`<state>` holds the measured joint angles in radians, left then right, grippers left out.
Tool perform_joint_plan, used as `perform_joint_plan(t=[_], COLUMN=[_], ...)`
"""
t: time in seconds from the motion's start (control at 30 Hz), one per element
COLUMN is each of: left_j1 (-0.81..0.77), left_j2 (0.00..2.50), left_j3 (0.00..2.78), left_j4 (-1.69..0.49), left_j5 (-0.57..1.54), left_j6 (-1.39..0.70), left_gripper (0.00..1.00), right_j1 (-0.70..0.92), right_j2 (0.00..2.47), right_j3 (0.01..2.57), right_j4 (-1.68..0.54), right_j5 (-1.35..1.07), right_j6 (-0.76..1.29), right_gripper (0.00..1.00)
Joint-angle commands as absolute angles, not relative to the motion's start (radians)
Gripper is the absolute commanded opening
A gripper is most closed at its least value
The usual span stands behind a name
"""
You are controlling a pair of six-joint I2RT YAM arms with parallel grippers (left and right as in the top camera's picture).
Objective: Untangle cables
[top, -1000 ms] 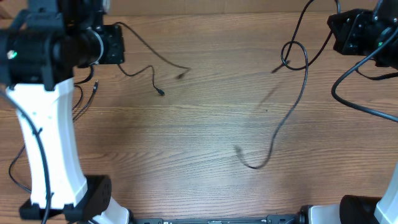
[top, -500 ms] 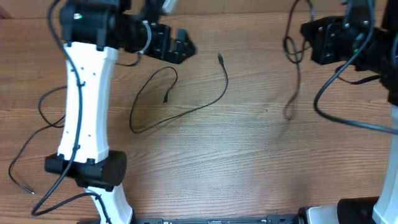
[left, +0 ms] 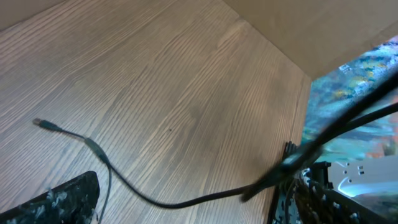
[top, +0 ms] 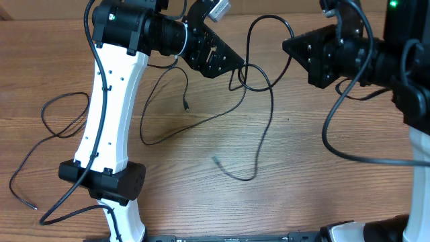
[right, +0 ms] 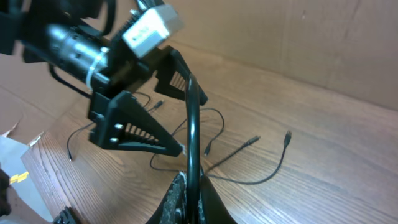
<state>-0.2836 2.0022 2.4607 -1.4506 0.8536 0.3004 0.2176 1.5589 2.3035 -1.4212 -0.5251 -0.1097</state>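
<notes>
Our left claw point(top: 228, 55) stands spread wide above the wooden table point(top: 336, 195). The hanging cable point(top: 271, 101) passes through the gap between its fingers point(right: 144, 134); we cannot tell whether it touches them. Our right claw point(right: 189, 186) is pressed together, pinching that same cable, which hangs above the table, its plug end point(top: 216, 160) dangling near the middle. A second cable point(top: 161, 132) lies in a loose loop below the left claw.

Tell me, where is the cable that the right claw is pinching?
Overhead, the cable runs from the shut right gripper at the top right, loops past the open left gripper, then dangles above the table's middle.
</notes>
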Motion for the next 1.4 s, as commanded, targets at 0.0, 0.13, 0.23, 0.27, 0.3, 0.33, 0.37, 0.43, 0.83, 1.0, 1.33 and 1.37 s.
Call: perform_joint_plan(t=[0.0,0.13,0.23,0.27,0.3,0.33,0.37,0.43,0.83,1.0,1.33,1.37], left_j1=[-0.281,-0.282,-0.289,-0.291,-0.295,-0.301,-0.306,-0.319,-0.4,-0.405,-0.448,-0.454], left_j2=[2.01,2.01,2.01,2.01,2.01,2.01,2.01,2.011,2.029,2.029,2.029,2.029], left_j3=[2.471,2.471,2.471,2.471,2.471,2.471,2.471,2.471,2.471,2.471,2.471,2.471], left_j4=[-1.451,-1.451,-1.451,-1.451,-1.451,-1.452,-1.452,-1.451,-1.439,-1.439,-1.422,-1.419], left_j5=[0.902,0.974,1.032,1.047,1.062,1.083,1.099,1.117,0.864,0.863,0.863,0.864], left_j6=[0.345,0.361,0.39,0.398,0.403,0.415,0.424,0.429,0.358,0.351,0.351,0.351], left_gripper=[1.0,1.0,1.0,1.0,1.0,1.0,1.0,1.0,0.91,0.89,0.89,0.89], right_j1=[0.221,0.221,0.221,0.221,0.221,0.221,0.221,0.221,0.221,0.221,0.221,0.221], right_j2=[1.478,1.439,1.418,1.414,1.413,1.411,1.41,1.41,1.385,1.378,1.376,1.376], right_j3=[2.313,2.313,2.313,2.313,2.313,2.313,2.313,2.313,2.313,2.313,2.313,2.313], right_j4=[-1.401,-1.383,-1.382,-1.383,-1.386,-1.39,-1.394,-1.398,-1.393,-1.394,-1.401,-1.402], right_j5=[-0.545,-0.545,-0.545,-0.545,-0.545,-0.545,-0.545,-0.545,-0.556,-0.556,-0.556,-0.556], right_j6=[-0.122,-0.121,-0.121,-0.121,-0.121,-0.121,-0.121,-0.121,-0.122,-0.121,-0.121,-0.121], right_gripper=[0.04,0.04,0.04,0.04,0.04,0.04,0.04,0.04,0.04,0.04,0.04,0.04])
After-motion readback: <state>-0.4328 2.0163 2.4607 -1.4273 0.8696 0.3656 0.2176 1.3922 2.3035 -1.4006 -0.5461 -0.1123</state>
